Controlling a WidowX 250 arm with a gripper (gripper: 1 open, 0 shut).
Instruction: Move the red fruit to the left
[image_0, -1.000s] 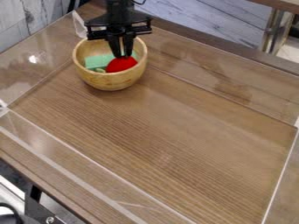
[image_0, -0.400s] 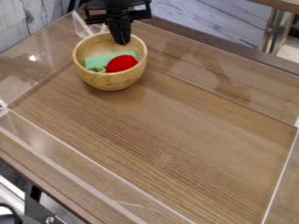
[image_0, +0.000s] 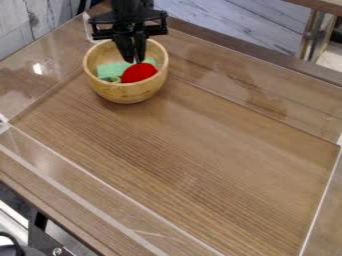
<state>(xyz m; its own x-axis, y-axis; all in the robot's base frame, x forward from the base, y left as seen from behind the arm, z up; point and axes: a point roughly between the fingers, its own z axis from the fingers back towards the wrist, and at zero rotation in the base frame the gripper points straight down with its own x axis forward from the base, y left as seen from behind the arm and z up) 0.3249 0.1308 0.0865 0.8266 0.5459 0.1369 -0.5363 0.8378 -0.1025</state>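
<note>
The red fruit (image_0: 140, 72) lies inside the wooden bowl (image_0: 127, 92) at the back left of the table, next to a flat green block (image_0: 110, 71). My black gripper (image_0: 130, 58) points straight down over the bowl. Its fingers are slightly apart, and their tips sit just above and behind the fruit and the green block. I see nothing held between them. The fruit rests in the bowl. I cannot tell whether the fingertips touch it.
Clear plastic walls (image_0: 40, 60) ring the wooden tabletop (image_0: 201, 160). A table leg (image_0: 315, 40) stands at the back right beyond the wall.
The gripper rose out of the bowl, then shifted a little to the left and dipped back toward it. The red fruit has stayed in the bowl.
</note>
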